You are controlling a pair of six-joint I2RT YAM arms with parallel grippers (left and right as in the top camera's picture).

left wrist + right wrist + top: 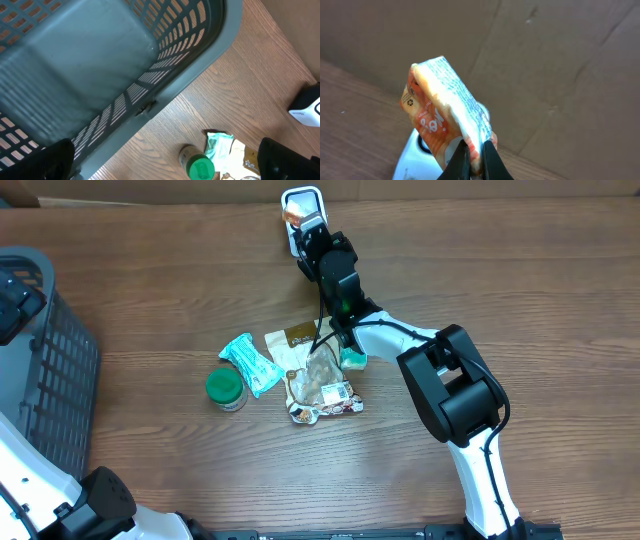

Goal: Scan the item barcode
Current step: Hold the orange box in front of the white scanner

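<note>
**Overhead.** Your right gripper (312, 228) is out at the far table edge, clamped on a small orange-and-white foil packet (294, 215). It holds the packet just above the white rounded barcode scanner (305, 194). The left gripper (14, 298) hangs over the dark grey slatted plastic basket (50, 360), well apart from the work. The right forearm passes over a heap mid-table: a green-lidded jar (225, 388), a teal crinkled wrapper (250, 363) and a clear snack bag (320, 385). If that elbow sinks, it will likely rake them.

**Left wrist.** The fingers sit far apart at the bottom corners and hold nothing. This view catches the scanner at the right edge but never the packet.

**Right wrist.** Only here do you see the grip itself. The jaws nip the packet's lower edge alone, and the body leans out above them. That is a thin hold, so a quick wrist roll could swivel or drop the packet. A fine-print side panel faces the lens and no barcode shows. You cannot tell which face meets the scanner, so expect a possible misread.
</note>
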